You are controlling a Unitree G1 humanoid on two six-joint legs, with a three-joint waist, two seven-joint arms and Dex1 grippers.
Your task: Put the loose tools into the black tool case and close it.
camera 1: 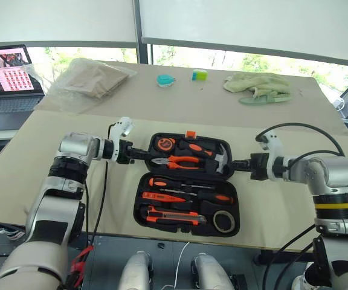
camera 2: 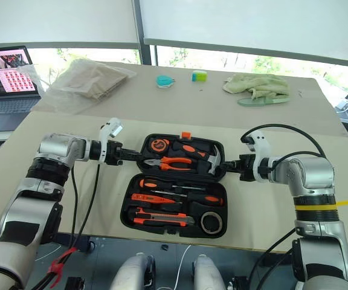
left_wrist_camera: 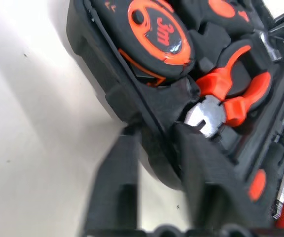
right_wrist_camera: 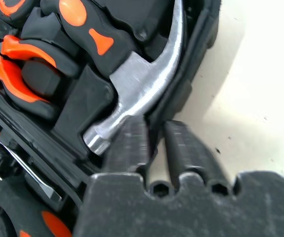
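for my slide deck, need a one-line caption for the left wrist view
Left end effector shut on the rim of the open black tool case, beside the tape measure and orange-handled pliers.

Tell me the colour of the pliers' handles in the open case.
Orange. The steel-jawed pliers lie in the black plastic tool case's far half; clearest in the left eye view.

1. I have both arms out in front, reaching inward toward each other from either side.
2. My left claw [camera 1: 145,154] points forward and to the right, tilted down; its black fingers [left_wrist_camera: 113,182] sit nearly together, pinching the left rim of the black tool case [camera 1: 189,208].
3. My right claw [camera 1: 237,164] points forward and to the left, tilted down; its fingers [right_wrist_camera: 132,143] are closed up on the case's right rim.
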